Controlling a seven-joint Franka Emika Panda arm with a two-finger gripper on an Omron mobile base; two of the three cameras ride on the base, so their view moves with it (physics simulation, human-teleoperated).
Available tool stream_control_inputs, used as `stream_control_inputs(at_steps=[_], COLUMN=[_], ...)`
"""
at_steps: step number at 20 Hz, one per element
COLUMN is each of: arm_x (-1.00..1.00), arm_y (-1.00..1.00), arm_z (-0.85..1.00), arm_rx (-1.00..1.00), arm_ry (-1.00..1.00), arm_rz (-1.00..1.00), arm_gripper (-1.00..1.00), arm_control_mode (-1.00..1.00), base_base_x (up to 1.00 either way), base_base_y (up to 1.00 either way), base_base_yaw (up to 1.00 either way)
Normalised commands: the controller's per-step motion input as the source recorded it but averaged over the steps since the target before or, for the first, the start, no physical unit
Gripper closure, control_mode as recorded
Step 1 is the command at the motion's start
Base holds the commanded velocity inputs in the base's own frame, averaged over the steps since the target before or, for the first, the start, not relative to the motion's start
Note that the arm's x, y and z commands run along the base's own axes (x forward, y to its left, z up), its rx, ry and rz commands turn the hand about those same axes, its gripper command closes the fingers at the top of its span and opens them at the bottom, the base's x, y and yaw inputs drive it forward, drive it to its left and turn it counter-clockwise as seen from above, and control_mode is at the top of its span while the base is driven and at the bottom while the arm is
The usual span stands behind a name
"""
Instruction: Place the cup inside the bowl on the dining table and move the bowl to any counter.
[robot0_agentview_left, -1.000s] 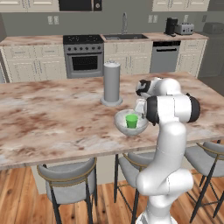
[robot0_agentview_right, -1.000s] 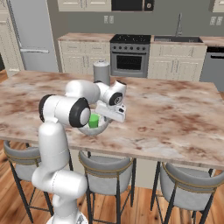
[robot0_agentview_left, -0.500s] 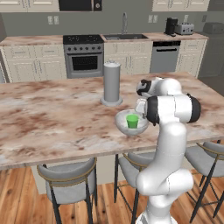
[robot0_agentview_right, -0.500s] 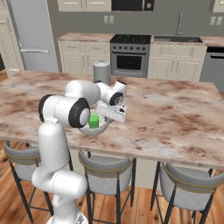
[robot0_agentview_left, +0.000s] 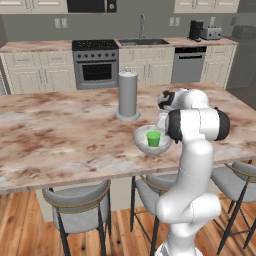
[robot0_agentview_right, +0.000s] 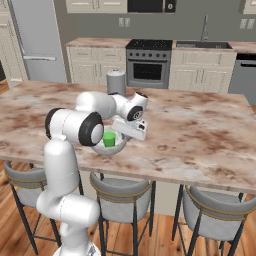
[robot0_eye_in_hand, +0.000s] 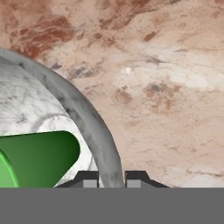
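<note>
Nothing has shifted much over the last second: the arm keeps its bent pose by the bowl (robot0_agentview_left: 152, 141), and the cup (robot0_agentview_left: 153, 138) has moved slightly to the right with the bowl.

On the near side, the bowl rests close to the front edge of the bench (robot0_agentview_left: 60, 135), above the grey stools (robot0_agentview_left: 80, 210). Bare marble stretches wide to its left and far side, apart from the tall grey cylinder (robot0_agentview_left: 128, 95) standing just behind it. In the right base view, open top also runs off to the right of the gripper (robot0_agentview_right: 131, 131).

Inside the bowl, the green cup stands upright. In the hand view the two fingers (robot0_eye_in_hand: 89, 179) straddle the bowl's rim (robot0_eye_in_hand: 94, 127), one tip inside and one outside, close against the wall; they appear clamped on it.
</note>
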Motion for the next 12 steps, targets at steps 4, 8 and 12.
stream_control_inputs(at_steps=[4, 8, 12], arm_x=[0.00, 0.00, 0.00], arm_y=[-0.08, -0.01, 0.00], arm_z=[0.12, 0.30, 0.37], arm_rx=[0.00, 0.00, 0.00], arm_ry=[0.00, 0.00, 0.00], arm_rz=[0.00, 0.00, 0.00], arm_gripper=[1.00, 1.00, 1.00], arm_control_mode=[-1.00, -1.00, -1.00], base_base_x=[0.00, 0.00, 0.00], base_base_y=[0.00, 0.00, 0.00], base_base_yaw=[0.00, 0.00, 0.00])
